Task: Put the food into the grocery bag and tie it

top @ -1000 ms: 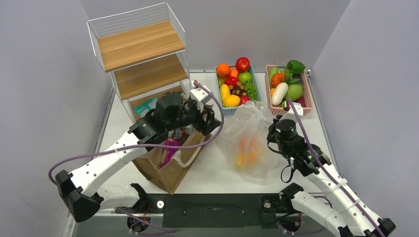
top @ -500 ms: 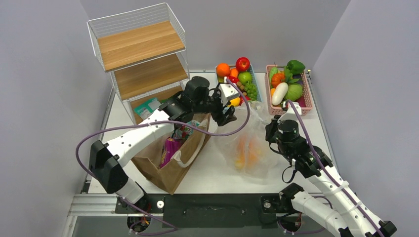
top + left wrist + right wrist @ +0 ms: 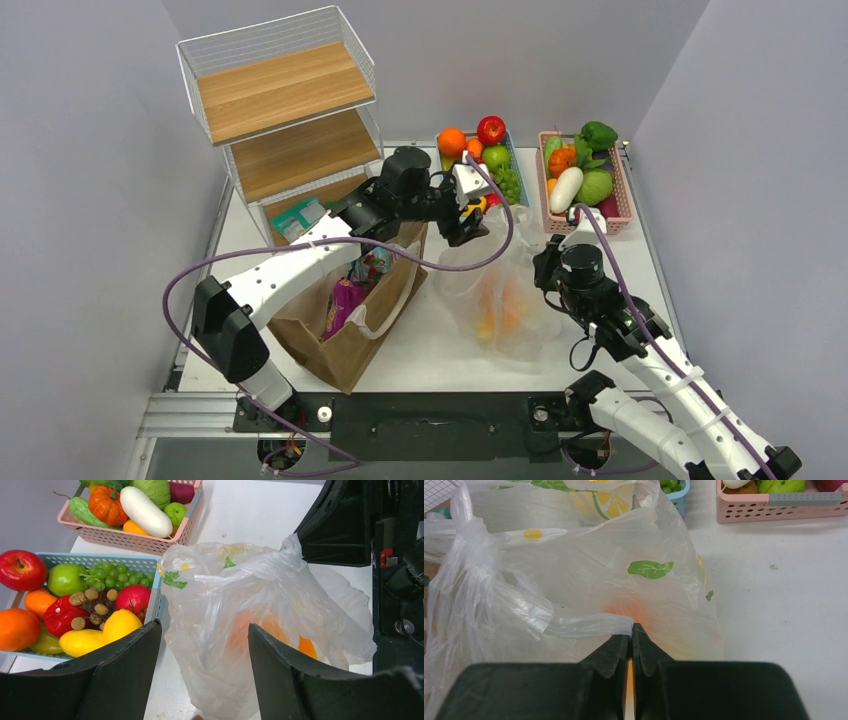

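Note:
The grocery bag [image 3: 505,300] lies crumpled at mid-table, translucent with lemon and leaf prints. Orange toy fruits [image 3: 495,298] show through its plastic, also in the left wrist view [image 3: 306,647]. My right gripper [image 3: 632,629] is shut on a twisted strand of the bag [image 3: 589,625] at its right side. My left gripper [image 3: 205,645] hangs open over the bag's far left part [image 3: 240,605], beside the blue basket, with the plastic below the gap between its fingers. A purple snack packet [image 3: 343,300] sticks out of the brown paper bag.
A brown paper bag [image 3: 350,345] stands left of the grocery bag. A wire shelf with wooden boards [image 3: 285,110] fills the back left. A blue basket [image 3: 446,222] of fruit and a pink basket [image 3: 626,200] of vegetables sit along the far edge.
My left arm has swung right, from above the paper bag to over the grocery bag's far side. My right gripper stays shut on the bag and has barely moved.

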{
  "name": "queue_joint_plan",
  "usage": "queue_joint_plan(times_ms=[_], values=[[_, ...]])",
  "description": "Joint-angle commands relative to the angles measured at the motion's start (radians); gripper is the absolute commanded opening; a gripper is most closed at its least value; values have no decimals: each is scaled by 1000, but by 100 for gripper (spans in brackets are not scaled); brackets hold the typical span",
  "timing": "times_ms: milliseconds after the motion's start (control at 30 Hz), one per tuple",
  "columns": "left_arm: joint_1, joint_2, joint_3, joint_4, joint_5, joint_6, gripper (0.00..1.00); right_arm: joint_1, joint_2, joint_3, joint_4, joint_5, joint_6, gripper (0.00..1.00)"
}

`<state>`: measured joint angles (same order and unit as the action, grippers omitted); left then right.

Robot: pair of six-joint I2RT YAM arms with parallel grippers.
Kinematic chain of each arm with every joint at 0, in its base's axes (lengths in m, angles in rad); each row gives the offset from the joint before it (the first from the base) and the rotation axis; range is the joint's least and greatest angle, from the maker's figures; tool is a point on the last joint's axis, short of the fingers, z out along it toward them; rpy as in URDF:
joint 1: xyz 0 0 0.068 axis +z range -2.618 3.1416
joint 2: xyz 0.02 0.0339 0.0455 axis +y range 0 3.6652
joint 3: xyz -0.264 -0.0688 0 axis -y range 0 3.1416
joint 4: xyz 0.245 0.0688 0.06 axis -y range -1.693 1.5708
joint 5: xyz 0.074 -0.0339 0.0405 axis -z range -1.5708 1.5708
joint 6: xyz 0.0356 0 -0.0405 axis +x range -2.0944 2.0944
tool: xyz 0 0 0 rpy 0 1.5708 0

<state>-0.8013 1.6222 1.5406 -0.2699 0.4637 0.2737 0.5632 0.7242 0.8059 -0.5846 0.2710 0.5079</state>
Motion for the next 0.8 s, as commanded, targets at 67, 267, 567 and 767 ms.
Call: queue_joint_plan(times_ms=[67,267,567,767], values=[[6,33,71,38,58,7,58,-4,-22,-4,37,-4,-18,0],[5,65,96,29,58,-3,52,-3,-29,-7,36,-3,-18,0],[5,89,133,-6,18,-107,0,-4,-28,2,32,1,-16,0],[8,74,188,-174,34,-165,0,-5,-10,49,-9,108,-11,0]])
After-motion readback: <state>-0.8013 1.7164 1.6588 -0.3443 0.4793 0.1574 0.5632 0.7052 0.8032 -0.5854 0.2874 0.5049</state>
